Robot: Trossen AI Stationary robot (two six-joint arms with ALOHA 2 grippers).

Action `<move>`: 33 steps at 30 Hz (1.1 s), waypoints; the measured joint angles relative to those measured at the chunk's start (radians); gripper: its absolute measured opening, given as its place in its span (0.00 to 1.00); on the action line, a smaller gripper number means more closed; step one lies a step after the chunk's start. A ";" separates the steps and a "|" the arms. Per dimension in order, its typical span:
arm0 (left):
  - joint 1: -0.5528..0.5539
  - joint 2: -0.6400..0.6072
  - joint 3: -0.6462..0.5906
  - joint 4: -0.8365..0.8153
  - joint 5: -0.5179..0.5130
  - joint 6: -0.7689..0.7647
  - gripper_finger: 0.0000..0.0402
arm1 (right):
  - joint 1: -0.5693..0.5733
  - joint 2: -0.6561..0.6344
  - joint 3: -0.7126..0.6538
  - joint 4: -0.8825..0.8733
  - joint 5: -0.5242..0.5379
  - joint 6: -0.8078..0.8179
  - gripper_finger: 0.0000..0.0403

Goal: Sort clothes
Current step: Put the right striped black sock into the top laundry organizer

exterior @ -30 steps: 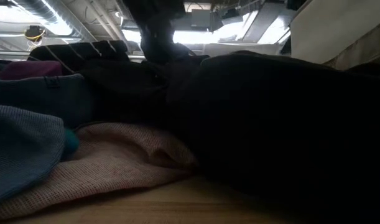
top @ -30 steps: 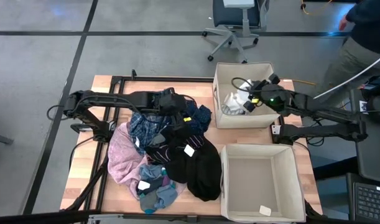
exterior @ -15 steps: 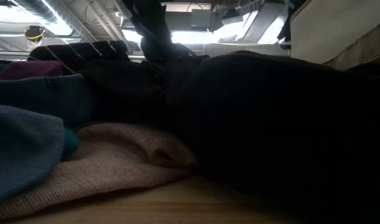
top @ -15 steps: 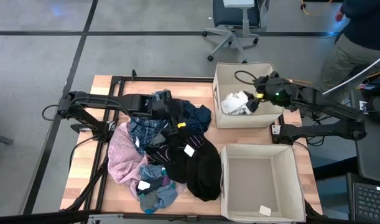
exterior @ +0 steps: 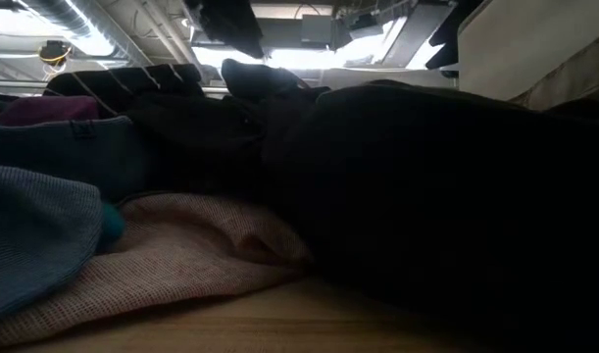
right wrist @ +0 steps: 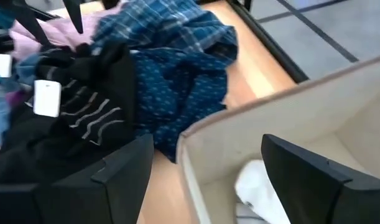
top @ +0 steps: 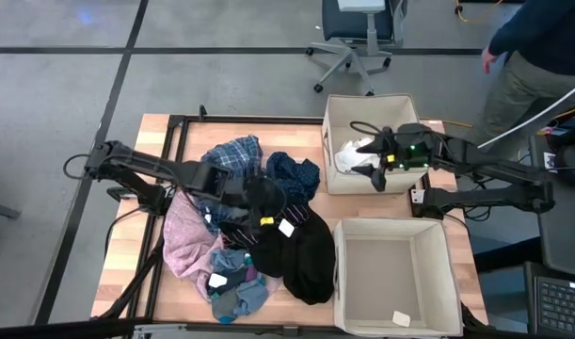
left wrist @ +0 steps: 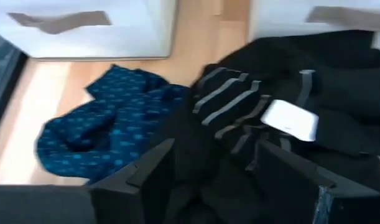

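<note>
The clothes lie in a heap at the table's middle. It holds a black garment point(top: 304, 252), a black-and-white striped one with a white tag point(left wrist: 233, 102), a navy dotted one point(top: 295, 174), a blue plaid one point(top: 232, 155), a pale pink one point(top: 182, 235) and a grey-teal one point(top: 235, 290). A white garment point(top: 356, 155) lies in the far beige bin point(top: 336, 111). My left gripper point(top: 261, 200) hangs open over the black and striped clothes point(left wrist: 217, 180). My right gripper point(top: 372, 171) is open and empty over the far bin's near left wall point(right wrist: 208, 180).
A second beige bin point(top: 395, 268) stands at the near right with a small white tag in it. A black frame point(top: 174, 127) runs along the table's left and far sides. An office chair point(top: 358, 38) and a person point(top: 541, 56) are beyond the far edge.
My left gripper has gone from the heap's far side toward the near edge, over the black clothes; the blue plaid garment now shows where it was. My right gripper has drawn back from the white garment, which lies in the far bin, and turned toward the heap.
</note>
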 joint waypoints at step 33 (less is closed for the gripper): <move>-0.041 0.073 -0.079 0.275 -0.171 0.203 0.02 | 0.126 0.062 -0.016 0.209 -0.040 -0.121 0.74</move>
